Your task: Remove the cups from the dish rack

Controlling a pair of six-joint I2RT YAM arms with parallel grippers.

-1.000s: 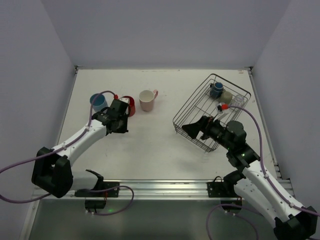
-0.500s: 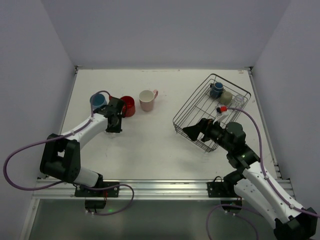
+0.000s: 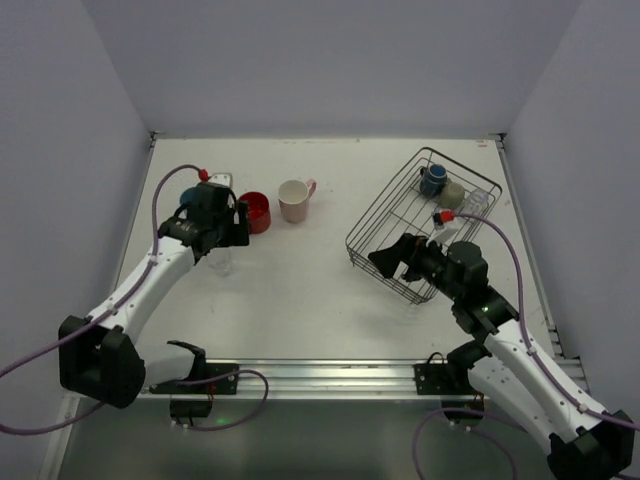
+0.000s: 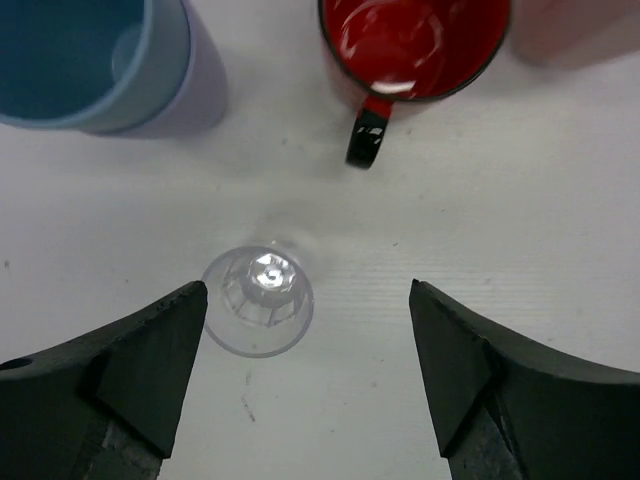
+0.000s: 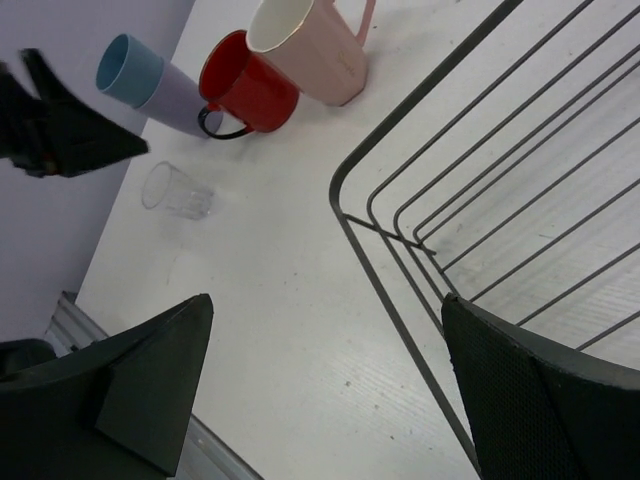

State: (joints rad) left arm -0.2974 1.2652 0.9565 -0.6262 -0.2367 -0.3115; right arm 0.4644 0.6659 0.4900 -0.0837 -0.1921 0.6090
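Note:
My left gripper is open above the table. A small clear glass stands free on the table between its fingers, close to the left one. Behind the glass stand a light blue cup and a red cup with a black handle. From above, the left gripper hangs beside the red cup and the pale pink mug. The black wire dish rack holds a dark blue cup and an olive-grey cup. My right gripper is open and empty at the rack's near left corner.
The right wrist view also shows the pink mug, red cup, blue cup and clear glass in a group. Another clear glass sits in the rack's far right corner. Walls enclose the table on three sides.
My left gripper has opened and let go of the clear glass, and has lifted and moved a little to the left. The right arm has barely moved.

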